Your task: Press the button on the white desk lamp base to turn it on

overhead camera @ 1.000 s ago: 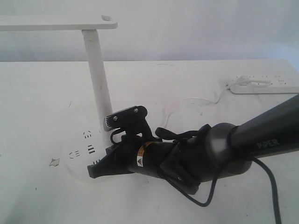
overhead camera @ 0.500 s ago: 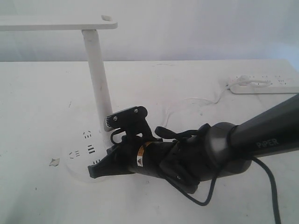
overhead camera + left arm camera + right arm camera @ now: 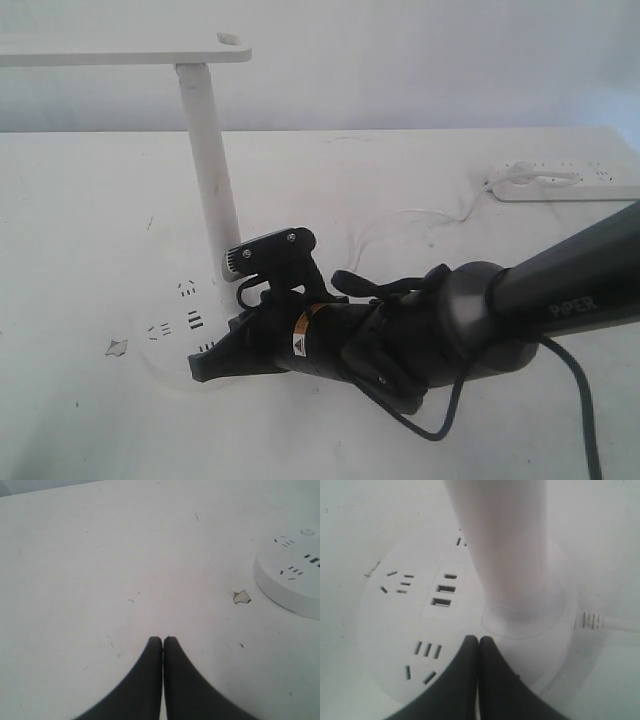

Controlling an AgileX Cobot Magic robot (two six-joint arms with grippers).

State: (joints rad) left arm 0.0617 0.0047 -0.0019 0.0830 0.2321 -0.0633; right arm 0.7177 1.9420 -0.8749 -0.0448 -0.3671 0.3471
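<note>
The white desk lamp stands at the left with its pole (image 3: pixel 205 170) upright and its bar head (image 3: pixel 120 48) overhead. The round lamp base (image 3: pixel 165 345) shows dark socket slots and USB ports (image 3: pixel 443 589). My right gripper (image 3: pixel 200 366) is shut and empty, its tips (image 3: pixel 479 639) low over the base's top, just in front of the pole's foot (image 3: pixel 520 615). No button shows beside them in the right wrist view. In the left wrist view a small faint round button (image 3: pixel 307 531) sits on the base (image 3: pixel 280 582). My left gripper (image 3: pixel 163 639) is shut over bare table, apart from the base.
A thin white cord (image 3: pixel 615 622) leaves the base and runs to a long white power strip (image 3: pixel 565 182) at the back right. A small chip (image 3: pixel 242 596) marks the white table (image 3: pixel 420 160) beside the base. The right arm's black cable (image 3: pixel 575 390) hangs near the front.
</note>
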